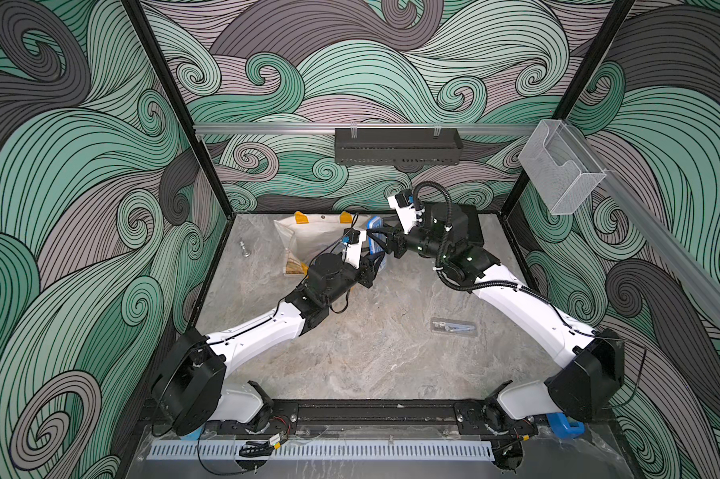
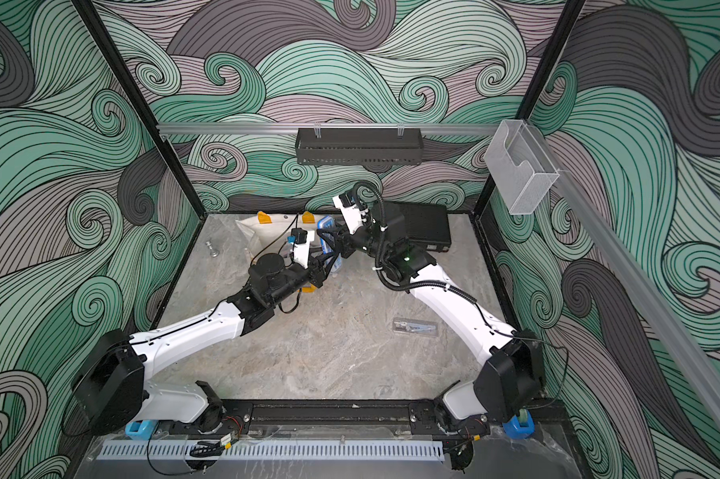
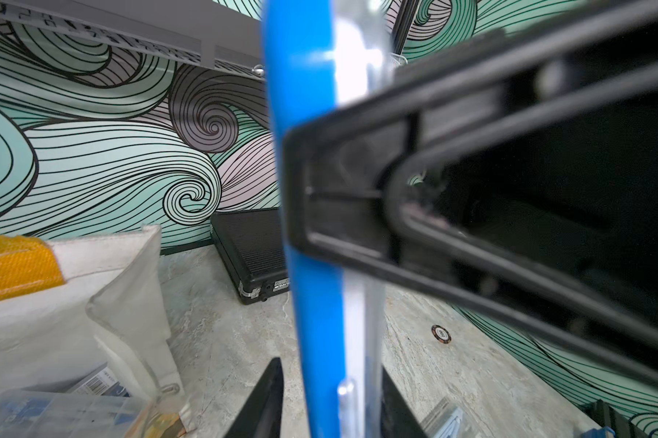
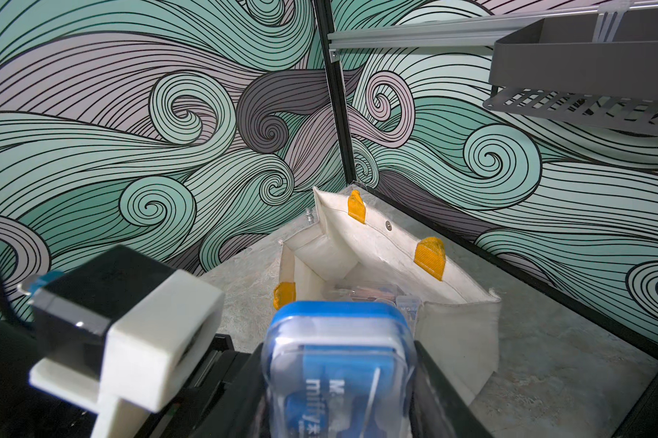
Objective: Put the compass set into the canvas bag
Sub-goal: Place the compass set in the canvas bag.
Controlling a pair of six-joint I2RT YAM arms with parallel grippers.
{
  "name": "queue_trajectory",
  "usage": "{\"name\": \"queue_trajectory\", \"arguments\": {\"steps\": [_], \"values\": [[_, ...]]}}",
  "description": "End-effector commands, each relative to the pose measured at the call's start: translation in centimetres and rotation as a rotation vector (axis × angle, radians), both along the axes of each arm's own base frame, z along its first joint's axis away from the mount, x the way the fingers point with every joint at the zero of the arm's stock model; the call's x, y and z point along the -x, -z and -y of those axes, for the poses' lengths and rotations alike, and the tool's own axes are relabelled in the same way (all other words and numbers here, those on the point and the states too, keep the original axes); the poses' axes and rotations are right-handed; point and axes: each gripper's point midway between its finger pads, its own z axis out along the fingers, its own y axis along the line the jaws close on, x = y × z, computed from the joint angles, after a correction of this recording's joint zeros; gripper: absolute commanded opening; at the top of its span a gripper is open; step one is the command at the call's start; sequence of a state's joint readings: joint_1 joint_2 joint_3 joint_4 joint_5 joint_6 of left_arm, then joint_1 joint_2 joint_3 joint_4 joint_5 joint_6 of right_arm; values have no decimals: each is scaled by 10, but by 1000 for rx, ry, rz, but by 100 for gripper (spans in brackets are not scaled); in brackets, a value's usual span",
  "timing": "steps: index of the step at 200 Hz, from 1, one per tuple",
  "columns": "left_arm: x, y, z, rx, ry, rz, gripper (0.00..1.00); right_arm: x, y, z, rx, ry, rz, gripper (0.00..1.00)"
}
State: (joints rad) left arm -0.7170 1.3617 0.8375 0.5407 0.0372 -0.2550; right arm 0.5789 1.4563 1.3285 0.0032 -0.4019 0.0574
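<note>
The compass set [image 1: 374,238] [image 2: 326,234] is a flat case with a blue back and a clear lid. It hangs on edge just right of the canvas bag [image 1: 312,236] [image 2: 258,230]. My right gripper [image 4: 338,347] is shut on the case's [image 4: 338,364] two long sides, to the right of the bag's open mouth [image 4: 395,246]. My left gripper [image 3: 331,364] straddles the thin case [image 3: 312,189] lower down. One of its fingers lies against the clear face, and a slit of floor shows on the blue side. The bag [image 3: 92,273] is cream with yellow-orange handles.
A black hard case [image 1: 472,228] [image 3: 251,250] lies at the back right. Also on the floor are a small metal chess piece [image 1: 244,249], a clear flat pack [image 1: 453,326] and a poker chip [image 3: 441,333]. Clear boxes [image 4: 369,295] lie inside the bag. A black shelf [image 1: 397,145] hangs on the back wall.
</note>
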Motion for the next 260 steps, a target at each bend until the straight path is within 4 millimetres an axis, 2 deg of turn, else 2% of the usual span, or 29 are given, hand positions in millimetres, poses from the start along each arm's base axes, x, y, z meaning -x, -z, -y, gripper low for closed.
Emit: {"name": "queue_trajectory", "arguments": {"steps": [1, 22, 46, 73, 89, 99, 107, 112, 115, 139, 164, 185, 203, 231, 260], "values": [[2, -20, 10, 26, 38, 47, 30, 5, -15, 3, -37, -14, 33, 39], [1, -21, 11, 27, 38, 46, 23, 4, -13, 4, -37, -13, 27, 40], [0, -20, 11, 21, 35, 36, 21, 4, -12, 3, -38, -13, 21, 41], [-2, -20, 9, 18, 19, 28, 16, 2, -11, 4, -41, -6, 16, 46], [-4, -21, 6, 20, -2, 21, 16, 1, -10, 6, -39, 7, 12, 55], [-6, -20, 3, 22, -25, 9, 16, 0, -9, 7, -36, 14, 10, 64], [-7, -19, 0, 17, -45, 2, 16, -1, -8, 9, -33, 25, 11, 77], [-8, -19, -3, 11, -58, -1, 16, -1, -9, 11, -30, 36, 14, 94], [-10, -20, -5, 8, -71, -2, 16, -1, -9, 12, -27, 42, 17, 99], [-13, -23, -22, -38, -151, 11, 16, -5, -14, 30, 6, 130, 37, 100], [-18, -36, -49, -92, -263, 21, 16, -10, -11, 61, 76, 281, 9, 100], [-27, -44, -79, -173, -390, 14, 16, -10, 4, 82, 190, 354, -28, 100], [-36, -41, -106, -266, -493, -18, 16, -4, 31, 95, 327, 365, -72, 100], [-59, -14, -143, -358, -611, -139, 17, 2, 67, 110, 433, 400, -132, 100], [-75, 14, -152, -397, -631, -217, 17, 10, 97, 122, 484, 434, -183, 100]]}}
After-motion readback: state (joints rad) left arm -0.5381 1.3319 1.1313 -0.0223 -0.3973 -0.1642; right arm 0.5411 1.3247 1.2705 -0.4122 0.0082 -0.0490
